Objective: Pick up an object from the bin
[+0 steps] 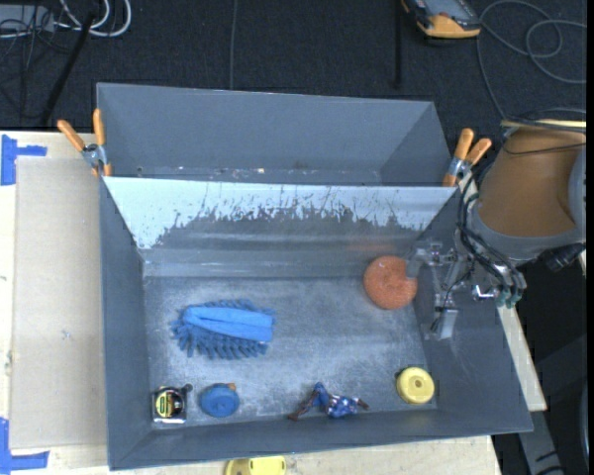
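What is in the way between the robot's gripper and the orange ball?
Nothing visible. The orange ball lies right beside the gripper, on the side toward the bin's middle; the yellow ring sits apart, near the front wall.

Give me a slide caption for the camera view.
Gripper at the right of the bin, beside an orange ball; blue brush farther left.

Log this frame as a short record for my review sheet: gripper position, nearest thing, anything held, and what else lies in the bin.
gripper: gripper, low inside the grey bin, near its right wall
nearest thing: orange ball, just beside the gripper, toward the bin's middle
held: nothing seen in its grasp
next nearest: yellow round piece, nearer the front wall
bin middle: blue brush
front wall: tape measure, blue disc, small blue-and-dark item
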`<state>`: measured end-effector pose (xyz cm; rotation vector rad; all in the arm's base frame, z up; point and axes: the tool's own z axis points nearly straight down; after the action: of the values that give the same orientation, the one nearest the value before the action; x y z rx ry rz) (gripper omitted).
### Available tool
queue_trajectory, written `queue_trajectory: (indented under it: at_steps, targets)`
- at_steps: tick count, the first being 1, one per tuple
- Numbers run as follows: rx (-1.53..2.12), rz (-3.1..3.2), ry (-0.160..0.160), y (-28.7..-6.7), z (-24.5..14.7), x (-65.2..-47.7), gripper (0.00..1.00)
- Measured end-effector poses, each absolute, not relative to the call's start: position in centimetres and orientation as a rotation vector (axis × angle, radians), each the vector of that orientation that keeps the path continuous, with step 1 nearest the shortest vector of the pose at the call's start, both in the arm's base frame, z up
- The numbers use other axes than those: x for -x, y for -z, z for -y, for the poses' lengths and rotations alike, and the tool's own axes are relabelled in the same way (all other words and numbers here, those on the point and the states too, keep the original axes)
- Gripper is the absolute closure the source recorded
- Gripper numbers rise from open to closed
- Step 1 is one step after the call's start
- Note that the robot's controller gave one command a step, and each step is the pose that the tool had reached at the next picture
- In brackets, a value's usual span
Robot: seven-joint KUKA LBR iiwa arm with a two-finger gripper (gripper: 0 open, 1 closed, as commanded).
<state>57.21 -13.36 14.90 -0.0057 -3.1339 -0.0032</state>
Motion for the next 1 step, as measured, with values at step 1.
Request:
queue_trajectory:
  at_steps: [1]
  targets:
    - [-0.001,3.141,0.002,-15.38,13.28,-57.38,0.00]
